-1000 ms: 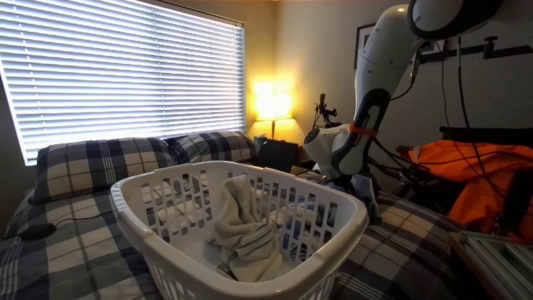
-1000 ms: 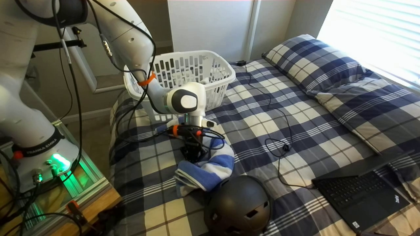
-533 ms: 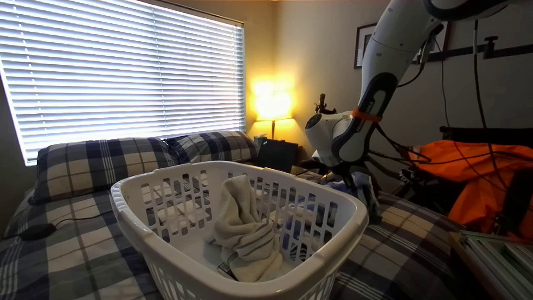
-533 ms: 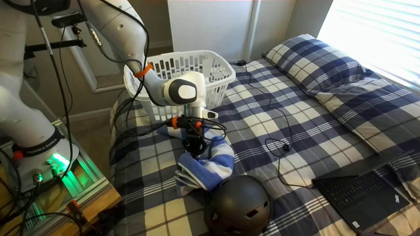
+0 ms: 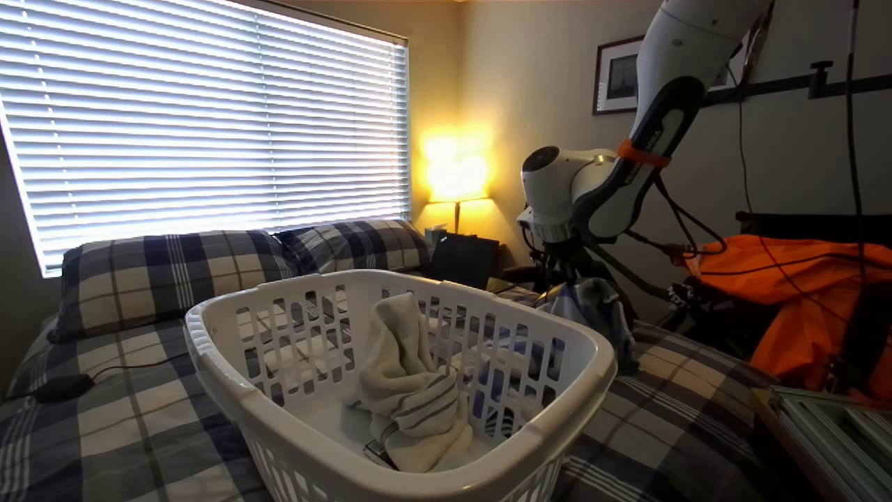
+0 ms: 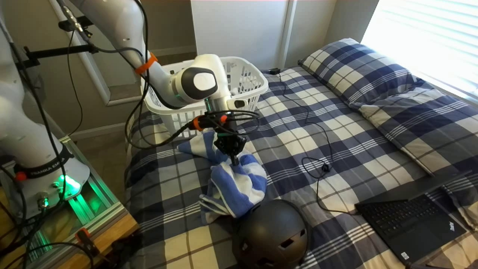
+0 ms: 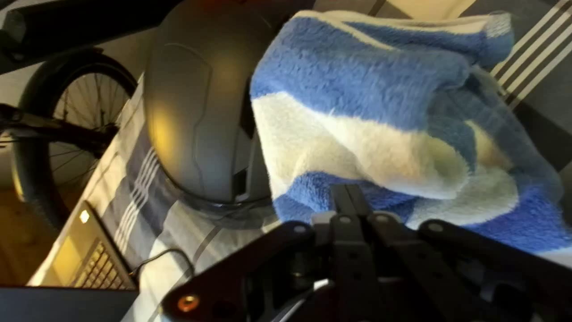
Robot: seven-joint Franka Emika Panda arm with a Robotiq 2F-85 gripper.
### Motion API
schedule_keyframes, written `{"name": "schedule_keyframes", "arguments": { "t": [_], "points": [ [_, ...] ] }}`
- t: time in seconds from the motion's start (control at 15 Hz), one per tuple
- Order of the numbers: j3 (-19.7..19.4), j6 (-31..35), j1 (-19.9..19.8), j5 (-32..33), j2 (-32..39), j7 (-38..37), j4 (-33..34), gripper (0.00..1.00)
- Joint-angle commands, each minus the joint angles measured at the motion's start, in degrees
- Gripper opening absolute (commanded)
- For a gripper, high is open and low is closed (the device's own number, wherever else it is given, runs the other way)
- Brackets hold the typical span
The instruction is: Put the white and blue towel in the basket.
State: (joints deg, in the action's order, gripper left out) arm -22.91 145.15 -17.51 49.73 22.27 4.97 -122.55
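Note:
The white and blue striped towel (image 6: 241, 186) lies crumpled on the bed, with a fold raised at my gripper (image 6: 234, 162). In the wrist view, the fingertips (image 7: 349, 194) are pressed together against a blue stripe of the towel (image 7: 366, 85). The cloth pinched between them is too thin to see, but the fold rises with the gripper. Part of the towel (image 5: 592, 300) also shows behind the white basket (image 5: 603, 355) in an exterior view. The basket (image 6: 248, 108) stands upright on the bed, behind the arm. A cream towel with grey stripes (image 5: 418, 397) is inside it.
A black helmet (image 6: 272, 235) touches or nearly touches the towel; it also shows in the wrist view (image 7: 196, 120). An open laptop (image 6: 414, 224) and a thin cable (image 6: 317, 179) lie on the bed. Pillows (image 6: 358, 71) are at the window side.
My gripper has risen and moved slightly toward the pillow side. The towel's near fold has been pulled up with it, while the rest still lies on the bed. Basket and helmet have not moved.

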Motion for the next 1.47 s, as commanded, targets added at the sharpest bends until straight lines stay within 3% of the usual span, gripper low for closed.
{"name": "schedule_keyframes", "arguments": {
  "t": [0.0, 0.33, 0.6, 0.87, 1.2, 1.4],
  "points": [
    [-2.12, 4.08, 1.85, 10.22, -11.14, -8.12, -5.56, 0.00],
    [0.24, 5.61, 0.81, 16.52, -19.57, -13.14, -7.52, 0.00],
    [1.58, 9.19, 0.05, 15.67, -22.33, -11.33, -9.00, 0.00],
    [1.72, 11.97, -0.54, 12.12, -19.71, -8.41, -8.43, 0.00],
    [2.25, 19.47, -3.90, -1.97, -8.72, 4.18, -6.62, 0.00],
    [5.52, 22.36, -7.37, -13.84, -2.24, 14.53, -5.72, 0.00]
  ]
}}
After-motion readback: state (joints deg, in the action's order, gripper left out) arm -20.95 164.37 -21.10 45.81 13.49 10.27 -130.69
